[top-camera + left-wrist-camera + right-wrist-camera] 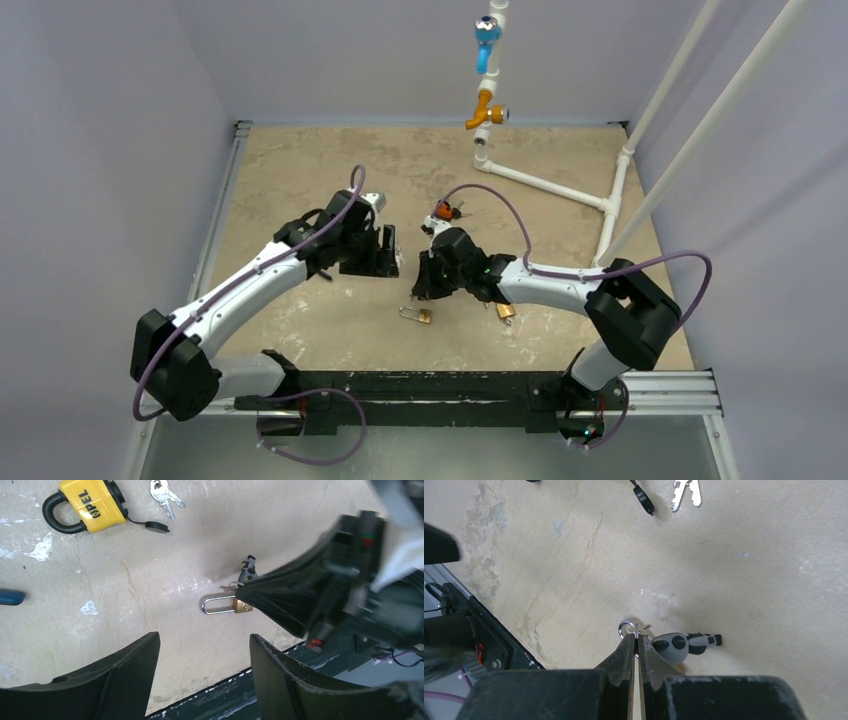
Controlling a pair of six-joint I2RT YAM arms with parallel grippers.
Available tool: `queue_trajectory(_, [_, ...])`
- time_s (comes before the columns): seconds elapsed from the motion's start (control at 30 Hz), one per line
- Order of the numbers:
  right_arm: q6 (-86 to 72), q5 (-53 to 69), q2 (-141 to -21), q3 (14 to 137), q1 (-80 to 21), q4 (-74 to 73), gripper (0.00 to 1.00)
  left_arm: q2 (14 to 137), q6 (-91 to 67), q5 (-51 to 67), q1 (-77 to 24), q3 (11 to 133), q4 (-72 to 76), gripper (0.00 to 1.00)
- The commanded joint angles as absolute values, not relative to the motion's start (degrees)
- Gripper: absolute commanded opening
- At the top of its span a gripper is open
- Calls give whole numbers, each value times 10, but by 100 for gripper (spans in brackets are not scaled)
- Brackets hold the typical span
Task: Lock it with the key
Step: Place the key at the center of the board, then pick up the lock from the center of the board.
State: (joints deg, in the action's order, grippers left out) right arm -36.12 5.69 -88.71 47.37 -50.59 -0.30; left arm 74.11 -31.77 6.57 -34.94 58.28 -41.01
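A small brass padlock [417, 315] with a silver shackle lies on the table; in the left wrist view [220, 604] its body is partly covered by my right gripper. My right gripper [422, 285] hangs low just above and behind it. Its jaws [636, 639] are shut on a thin key [636, 628], seen edge-on. The key carries a key ring [624, 626] and a grey-and-black fob [672, 646]. My left gripper [390, 250] is open and empty, its fingers wide apart [204, 637] above bare table, left of the right gripper.
A yellow OPEL padlock [90, 504] with a black cap on a tether [156, 527] and a pair of silver keys [165, 497] lie further off. White pipework with a blue and an orange valve [487, 110] stands at the back right. The black front rail [450, 385] is close by.
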Motion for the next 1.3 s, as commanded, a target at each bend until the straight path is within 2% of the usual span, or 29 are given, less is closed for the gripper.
queue_trajectory(0.0, [-373,62,-918,506,-514,12,0,677,-293,75,-350,583,-418,66])
queue_trajectory(0.07, [-379,58,-927,513,-518,9,0,654,-285,87,-350,573,-417,67])
queue_trajectory(0.2, [-394,51,-938,520,-522,2,2,622,-259,79,-350,560,-421,77])
queue_trajectory(0.27, [-402,44,-936,524,-522,-6,13,610,-253,77,-351,551,-412,80])
queue_trajectory(0.47, [-408,-7,-887,548,-523,-64,61,578,-239,113,-350,547,-405,83])
queue_trajectory(0.6, [-428,-57,-841,547,-522,-120,80,555,-224,115,-350,546,-417,83])
queue_trajectory(0.7, [-468,-124,-795,519,-521,-159,91,539,-219,116,-350,540,-419,84])
queue_trajectory(0.87, [-545,-198,-701,434,-489,-215,95,532,-220,138,-350,534,-414,84])
queue_trajectory(1.13, [-624,-240,-537,303,-417,-267,93,541,-229,177,-350,527,-400,84])
queue_trajectory(1.27, [-650,-241,-507,270,-408,-282,90,546,-232,190,-350,525,-396,84])
